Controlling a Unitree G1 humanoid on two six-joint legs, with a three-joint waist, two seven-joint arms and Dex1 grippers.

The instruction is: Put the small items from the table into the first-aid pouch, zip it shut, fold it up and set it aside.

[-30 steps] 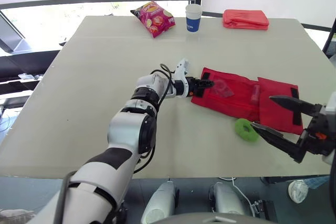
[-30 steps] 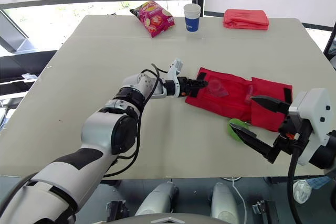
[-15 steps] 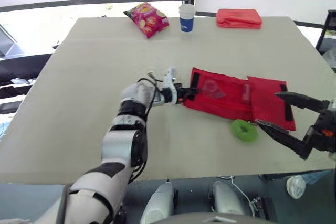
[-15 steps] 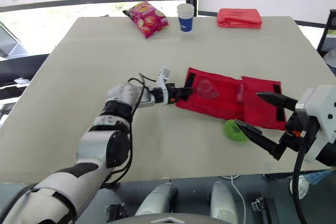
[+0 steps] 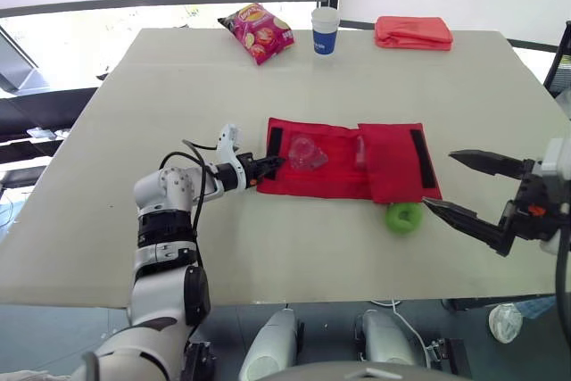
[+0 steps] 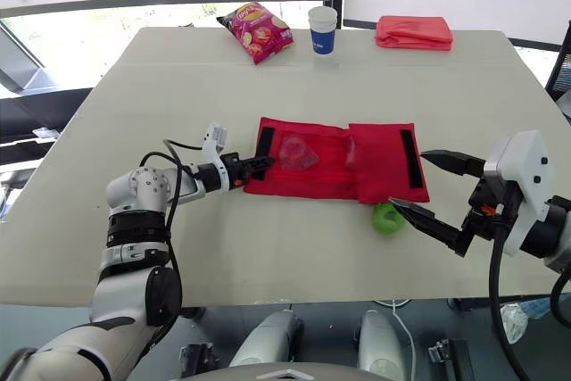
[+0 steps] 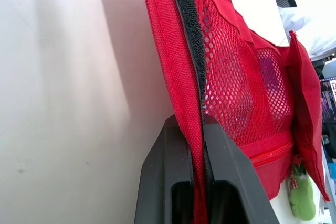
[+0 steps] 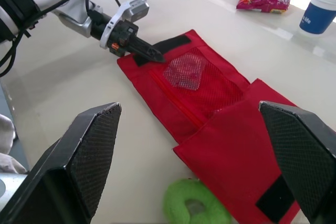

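We see the red first-aid pouch [image 5: 343,160] lying spread out flat near the middle of the pale table [image 5: 178,86], with its long side running from left to right. The left gripper [image 5: 273,164] reaches in low from the left, and its two black fingers [image 7: 173,145] are clenched on the pouch's left edge. In the left wrist view the red fabric and its black velcro strip [image 7: 186,35] run straight down between them. Behind that edge we see a mesh pocket [image 5: 308,153] with a clear packet of some kind inside it; what the packet holds we cannot tell. The right part of the pouch is a flap [image 5: 397,162] folded over onto the rest, and it carries a second black strip near its outer end. A small green ring [image 5: 404,217] lies on the table just beside the near edge of this flap, outside the pouch. The right gripper [image 5: 438,179] hovers off the pouch's right end, near the green ring. Its fingers are spread wide apart and it grasps nothing. Along the far edge of the table, well apart from the pouch, we see a pink snack bag [image 5: 258,31], a blue and white paper cup [image 5: 326,30] and a folded red cloth [image 5: 413,31].
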